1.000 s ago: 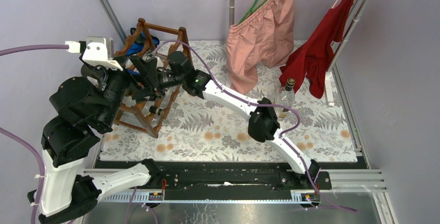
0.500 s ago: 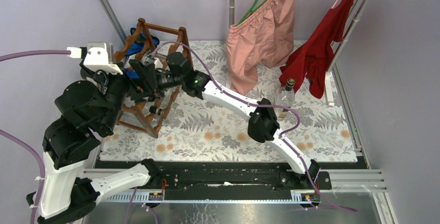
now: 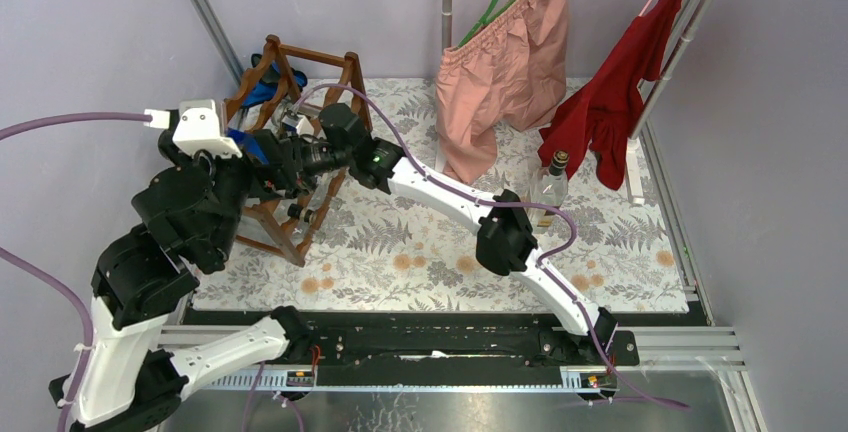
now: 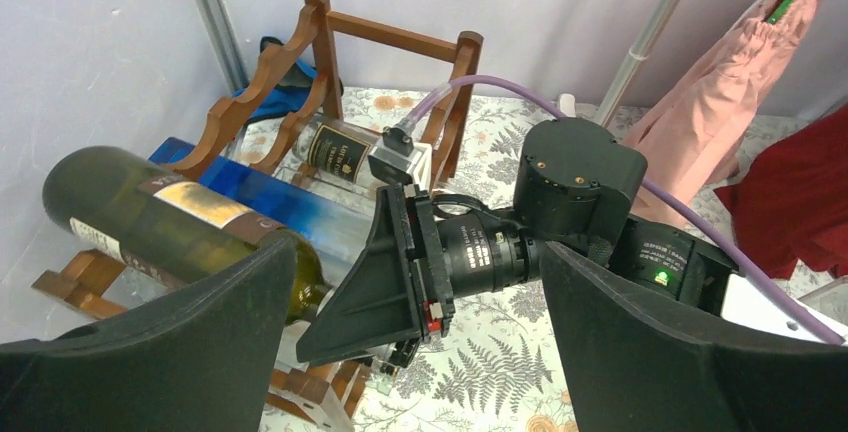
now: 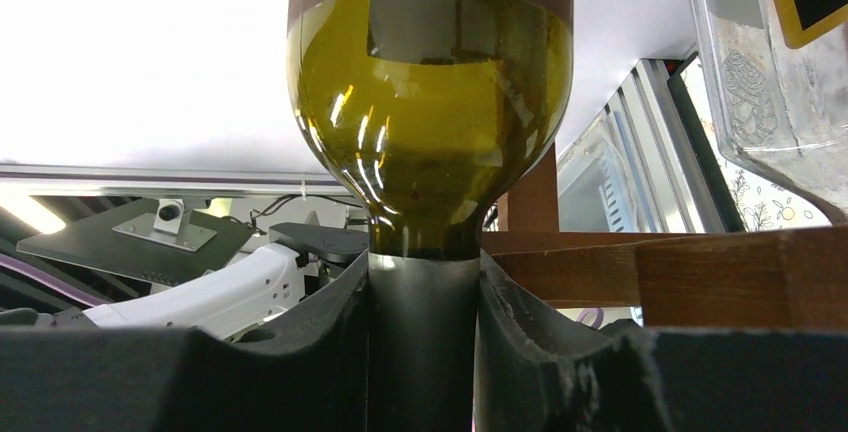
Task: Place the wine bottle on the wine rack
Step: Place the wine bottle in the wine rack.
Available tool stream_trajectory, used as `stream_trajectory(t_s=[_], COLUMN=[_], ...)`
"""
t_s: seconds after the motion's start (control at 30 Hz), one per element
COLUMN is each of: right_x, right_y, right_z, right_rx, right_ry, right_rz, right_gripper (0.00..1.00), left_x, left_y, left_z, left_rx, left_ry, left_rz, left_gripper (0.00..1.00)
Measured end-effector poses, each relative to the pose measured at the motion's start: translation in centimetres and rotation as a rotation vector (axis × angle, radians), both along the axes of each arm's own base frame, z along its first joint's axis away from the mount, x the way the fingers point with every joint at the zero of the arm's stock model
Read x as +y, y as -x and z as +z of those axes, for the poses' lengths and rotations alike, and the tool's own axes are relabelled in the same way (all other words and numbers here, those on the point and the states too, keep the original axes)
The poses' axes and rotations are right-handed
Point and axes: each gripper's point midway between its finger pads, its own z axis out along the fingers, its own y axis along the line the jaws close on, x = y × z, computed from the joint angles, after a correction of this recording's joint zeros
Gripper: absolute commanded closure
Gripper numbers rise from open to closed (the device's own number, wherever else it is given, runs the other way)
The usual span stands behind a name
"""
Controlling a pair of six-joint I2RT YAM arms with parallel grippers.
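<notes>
1 wine bottle: lying across the wine rack, neck clamped by your right claw. Your left claw gapes, holding nothing. Placement looks done; you have release and withdrawal left.

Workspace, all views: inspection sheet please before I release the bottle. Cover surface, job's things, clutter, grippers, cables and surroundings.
Surface: fern-print cloth, lying flat, no spills seen.
Job's things: wine bottle lying level on the wine rack, neck pointing out toward the right arm.
Clutter: blue bottle and clear labelled bottle also in the rack; clear bottle standing by the red garment.
Grippers: right gripper shut on the wine bottle's neck; left gripper open, holding nothing, facing the rack.
Cables: purple cable arches over the right wrist; no snag seen.
Surroundings: pink shorts and red garment hanging at the back.
</notes>
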Motion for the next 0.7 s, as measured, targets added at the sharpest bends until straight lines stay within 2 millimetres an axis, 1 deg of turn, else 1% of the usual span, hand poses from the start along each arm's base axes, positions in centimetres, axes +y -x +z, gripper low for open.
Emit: stream_trajectory(t_s=[0.07, 0.17, 0.27, 0.4, 0.57, 0.7], right_x=[0.0, 0.0, 0.1, 0.1, 0.1, 0.1], right_y=[0.0, 0.1, 0.1, 0.0, 0.0, 0.0], right_z=[0.0, 0.0, 0.3, 0.7, 0.7, 0.8], right_rx=[0.0, 0.001, -0.01, -0.033, -0.037, -0.039], right_ry=[0.0, 0.0, -0.015, -0.039, -0.042, -0.046], right_rz=[0.0, 0.001, 0.002, 0.003, 0.003, 0.004], right_gripper=[0.62, 0.55, 0.49, 0.47, 0.45, 0.44], left_x=[0.4, 0.9, 1.0, 1.0, 1.2, 1.4], left_y=[0.2, 0.5, 0.4, 0.1, -0.2, -0.4], left_z=[-0.3, -0.5, -0.9, -2.0, -3.6, -4.9], left_rx=[0.004, 0.009, 0.025, 0.067, 0.132, 0.18], left_ry=[0.01, 0.023, 0.017, -0.018, -0.072, -0.104], left_rz=[0.016, 0.034, 0.047, 0.072, 0.116, 0.155], left_gripper=[0.01, 0.01, 0.02, 0.13, 0.22, 0.33])
